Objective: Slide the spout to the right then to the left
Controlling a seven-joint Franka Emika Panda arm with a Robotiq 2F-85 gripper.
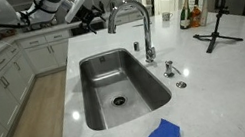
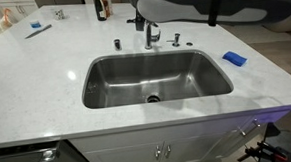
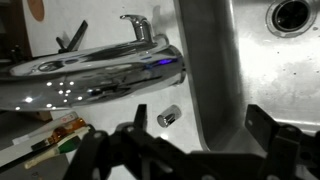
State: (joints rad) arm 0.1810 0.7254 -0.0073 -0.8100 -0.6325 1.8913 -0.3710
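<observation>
The spout (image 1: pixel 128 9) is a tall chrome gooseneck tube behind the steel sink (image 1: pixel 97 98). It also shows in an exterior view (image 2: pixel 151 31) and runs as a shiny tube across the wrist view (image 3: pixel 90 82). My gripper (image 1: pixel 90 19) hovers close beside the spout's arched end, over the sink's far edge. In the wrist view its two dark fingers (image 3: pixel 196 140) stand wide apart with nothing between them, and the spout lies just beyond the fingertips, apart from them. The short chrome handle (image 3: pixel 140 27) stands at the side of the faucet's base.
Small low chrome fittings (image 1: pixel 170 68) sit on the counter beside the faucet; one also shows in the wrist view (image 3: pixel 168 116). A blue sponge (image 1: pixel 162 136) lies at the sink's near corner. A black tripod (image 1: pixel 217 29) and bottles (image 1: pixel 192 12) stand on the counter.
</observation>
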